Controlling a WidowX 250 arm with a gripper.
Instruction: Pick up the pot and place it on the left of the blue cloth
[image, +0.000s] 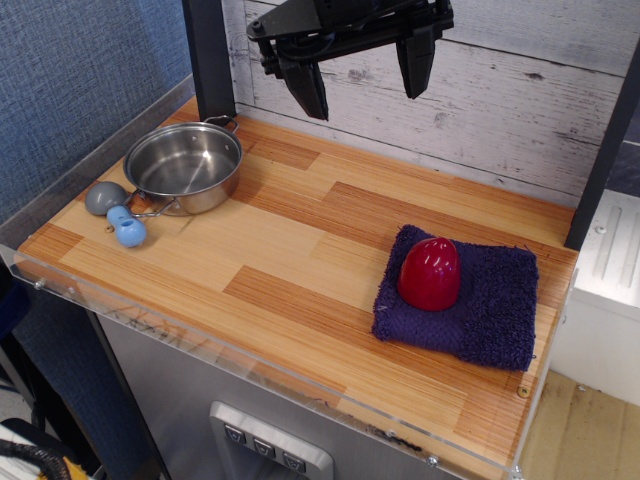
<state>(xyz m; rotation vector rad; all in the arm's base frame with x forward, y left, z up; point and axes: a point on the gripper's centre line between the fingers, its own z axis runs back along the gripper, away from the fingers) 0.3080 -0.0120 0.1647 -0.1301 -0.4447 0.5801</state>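
The shiny steel pot (184, 165) with thin wire loop handles stands upright and empty at the table's back left. The folded navy-purple blue cloth (470, 300) lies at the right, with a glossy red dome-shaped object (430, 273) on its left half. My gripper (365, 80) hangs high above the back middle of the table, open and empty, its two black fingers (308, 88) well apart. It is up and to the right of the pot, touching nothing.
A small blue-and-grey plastic toy (118, 213) lies just in front-left of the pot. A black post (210, 60) stands behind the pot. A white plank wall (520, 100) backs the wooden table (290, 270), which has a clear raised lip along its front.
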